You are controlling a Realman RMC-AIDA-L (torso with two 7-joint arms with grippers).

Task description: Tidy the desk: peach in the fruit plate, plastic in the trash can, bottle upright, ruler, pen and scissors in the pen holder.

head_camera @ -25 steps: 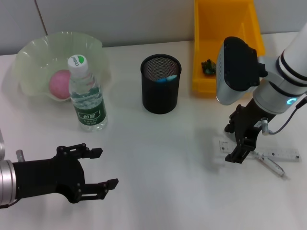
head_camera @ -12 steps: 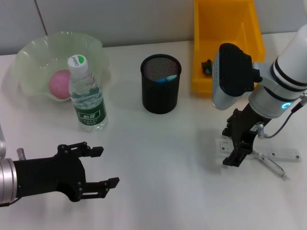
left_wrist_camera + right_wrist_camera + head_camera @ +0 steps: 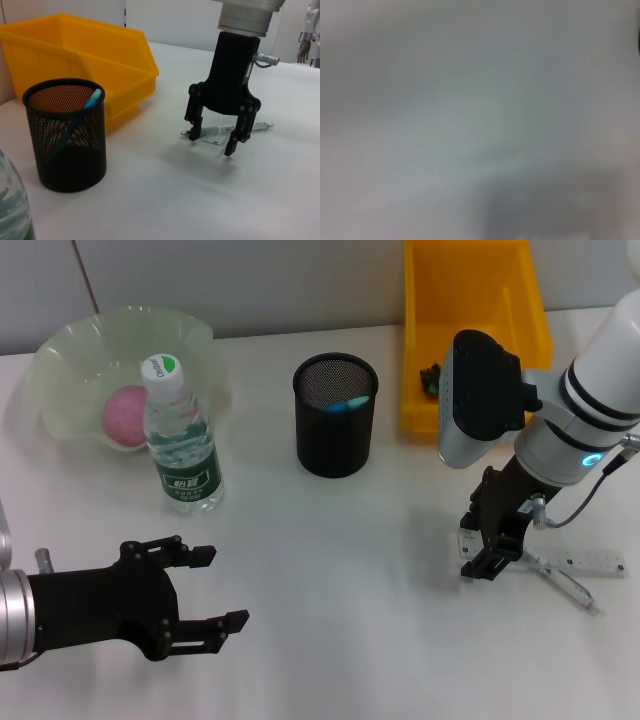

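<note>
My right gripper (image 3: 488,558) is open, low over the left end of the clear ruler (image 3: 590,562). In the left wrist view its fingers (image 3: 217,142) straddle the ruler (image 3: 212,141) and the clear pen (image 3: 252,127). The pen (image 3: 565,585) lies across the ruler. The black mesh pen holder (image 3: 335,415) holds a blue item (image 3: 348,403). The bottle (image 3: 180,440) stands upright. The pink peach (image 3: 125,415) lies in the green fruit plate (image 3: 70,350). Dark plastic (image 3: 432,378) sits in the yellow bin (image 3: 470,330). My left gripper (image 3: 195,612) is open and empty at the front left.
The yellow bin stands at the back right, close behind my right arm. The pen holder (image 3: 65,142) is at the back middle, left of my right gripper. The right wrist view shows only a blurred grey surface.
My right gripper has barely moved and is still over the ruler's left end. The left arm has not moved.
</note>
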